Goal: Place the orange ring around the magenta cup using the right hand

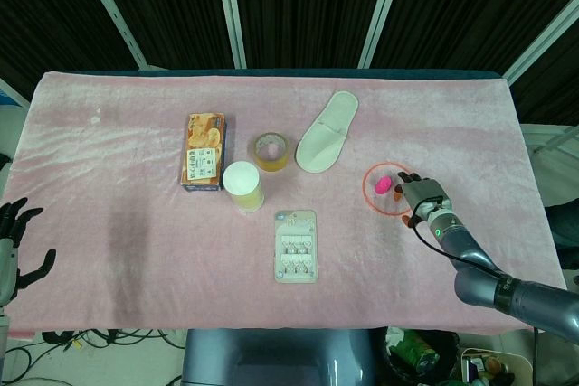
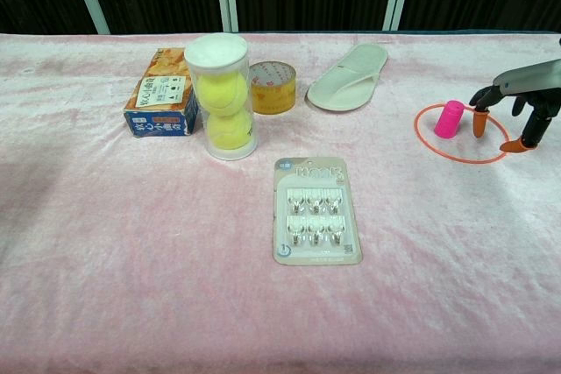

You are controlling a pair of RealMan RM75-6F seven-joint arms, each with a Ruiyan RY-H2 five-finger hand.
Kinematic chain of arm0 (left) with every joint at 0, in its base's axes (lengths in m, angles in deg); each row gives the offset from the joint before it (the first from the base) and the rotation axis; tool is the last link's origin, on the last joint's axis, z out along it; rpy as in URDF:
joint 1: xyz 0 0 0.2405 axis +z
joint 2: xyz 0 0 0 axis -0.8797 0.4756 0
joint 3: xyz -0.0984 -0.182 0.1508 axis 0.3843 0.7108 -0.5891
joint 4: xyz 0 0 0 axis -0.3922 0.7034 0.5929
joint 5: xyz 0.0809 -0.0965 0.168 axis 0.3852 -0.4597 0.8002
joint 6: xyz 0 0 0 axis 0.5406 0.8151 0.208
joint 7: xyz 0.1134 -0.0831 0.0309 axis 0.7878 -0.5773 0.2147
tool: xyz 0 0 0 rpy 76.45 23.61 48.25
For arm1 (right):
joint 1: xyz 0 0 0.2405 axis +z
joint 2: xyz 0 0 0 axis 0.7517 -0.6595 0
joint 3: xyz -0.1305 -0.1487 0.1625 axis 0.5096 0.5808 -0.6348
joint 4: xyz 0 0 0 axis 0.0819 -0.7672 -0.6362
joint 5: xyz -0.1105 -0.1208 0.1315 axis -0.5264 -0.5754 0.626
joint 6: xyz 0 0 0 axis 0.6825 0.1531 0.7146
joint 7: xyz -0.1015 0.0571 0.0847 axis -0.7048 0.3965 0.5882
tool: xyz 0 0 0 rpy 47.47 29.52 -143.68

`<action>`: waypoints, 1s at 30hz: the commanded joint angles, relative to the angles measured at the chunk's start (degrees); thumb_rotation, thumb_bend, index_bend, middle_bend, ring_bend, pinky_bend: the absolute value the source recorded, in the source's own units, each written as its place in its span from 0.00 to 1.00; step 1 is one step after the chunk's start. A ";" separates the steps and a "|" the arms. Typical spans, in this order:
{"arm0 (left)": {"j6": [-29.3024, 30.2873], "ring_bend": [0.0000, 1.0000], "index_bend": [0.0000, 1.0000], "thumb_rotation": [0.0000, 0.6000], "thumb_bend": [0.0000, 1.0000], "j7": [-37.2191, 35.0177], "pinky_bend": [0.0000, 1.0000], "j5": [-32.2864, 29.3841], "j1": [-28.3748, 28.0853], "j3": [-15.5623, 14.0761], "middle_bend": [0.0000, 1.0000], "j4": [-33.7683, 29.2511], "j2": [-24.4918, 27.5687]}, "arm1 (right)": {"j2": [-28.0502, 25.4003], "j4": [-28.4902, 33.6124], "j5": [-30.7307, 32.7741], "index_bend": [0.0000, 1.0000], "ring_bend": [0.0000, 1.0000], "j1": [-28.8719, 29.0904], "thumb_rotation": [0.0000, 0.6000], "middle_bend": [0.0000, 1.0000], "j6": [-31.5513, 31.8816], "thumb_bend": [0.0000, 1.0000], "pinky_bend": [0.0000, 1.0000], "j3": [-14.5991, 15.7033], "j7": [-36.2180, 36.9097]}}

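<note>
The thin orange ring point(image 2: 462, 161) lies flat on the pink cloth, encircling the small upright magenta cup point(image 2: 449, 118). In the head view the ring point(image 1: 365, 189) also surrounds the cup point(image 1: 383, 185). My right hand point(image 2: 515, 104) hovers at the ring's right rim with its fingers apart. One orange-tipped finger point(image 2: 479, 124) points inside the ring and another sits just outside it; nothing is gripped. The same hand point(image 1: 422, 196) shows right of the cup in the head view. My left hand point(image 1: 13, 243) hangs off the table's near left corner, fingers spread and empty.
A white slipper point(image 2: 349, 78) lies behind and left of the cup. Further left are a tape roll point(image 2: 273, 87), a tube of tennis balls point(image 2: 221, 98) and a snack box point(image 2: 161, 91). A pack of hooks point(image 2: 316, 211) lies at the centre front.
</note>
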State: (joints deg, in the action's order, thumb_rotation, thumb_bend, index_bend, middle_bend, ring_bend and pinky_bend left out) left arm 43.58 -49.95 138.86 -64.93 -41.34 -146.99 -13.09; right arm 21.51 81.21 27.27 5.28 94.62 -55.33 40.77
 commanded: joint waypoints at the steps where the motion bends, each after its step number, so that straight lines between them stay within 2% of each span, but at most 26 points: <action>1: 0.10 0.00 0.19 1.00 0.34 -0.11 0.00 -0.08 0.06 0.06 0.07 -0.01 0.01 | -2.04 2.21 -1.76 0.32 0.00 -1.12 1.00 0.00 2.99 0.31 0.16 -0.84 1.37; 10: 0.33 0.00 0.19 1.00 0.34 -0.18 0.00 0.30 0.13 -0.07 0.07 -0.06 -0.02 | -14.35 15.73 -13.20 0.30 0.00 -9.26 1.00 0.00 10.19 0.30 0.16 -1.47 9.75; 12: 0.51 0.00 0.19 1.00 0.34 -0.24 0.00 0.36 0.19 -0.05 0.07 -0.14 -0.05 | -16.82 18.22 -15.72 0.24 0.00 -11.26 1.00 0.00 11.81 0.30 0.16 -1.07 11.15; 14: 0.62 0.00 0.19 1.00 0.34 -0.30 0.00 0.44 0.23 -0.05 0.07 -0.17 -0.05 | -18.47 20.71 -20.92 0.10 0.00 -15.19 1.00 0.00 16.91 0.30 0.16 -0.86 14.04; 15: 0.63 0.00 0.19 1.00 0.34 -0.32 0.00 0.45 0.24 -0.05 0.07 -0.19 -0.04 | -18.60 21.16 -23.10 0.07 0.00 -16.68 1.00 0.00 18.88 0.30 0.16 -0.68 15.21; 18: 0.57 0.00 0.19 1.00 0.34 -0.35 0.00 0.51 0.21 -0.08 0.07 -0.19 -0.02 | -17.51 21.16 -33.90 0.01 0.00 -24.71 1.00 0.00 30.02 0.29 0.16 1.63 20.10; 21: 0.63 0.00 0.19 1.00 0.34 -0.18 0.00 0.64 0.23 -0.16 0.07 -0.15 -0.06 | -14.24 17.70 -42.26 0.00 0.00 -31.76 1.00 0.00 39.96 0.27 0.16 4.87 21.25; 27: 0.91 0.00 0.19 1.00 0.34 0.76 0.00 1.20 0.46 -0.71 0.06 -0.36 -0.12 | -7.59 11.08 -48.27 0.00 0.00 -40.37 1.00 0.00 50.84 0.23 0.16 7.91 21.36; 30: 1.32 0.00 0.19 1.00 0.34 1.34 0.00 1.46 0.69 -0.92 0.06 -0.56 -0.26 | -3.41 6.09 -50.43 0.00 0.00 -43.74 1.00 0.00 55.29 0.23 0.16 7.65 21.60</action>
State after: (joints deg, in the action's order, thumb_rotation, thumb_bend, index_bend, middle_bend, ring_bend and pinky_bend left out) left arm 44.86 -48.66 140.28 -64.29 -42.23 -147.52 -13.31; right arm 13.79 91.98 -19.96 -34.43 145.79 -48.84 61.40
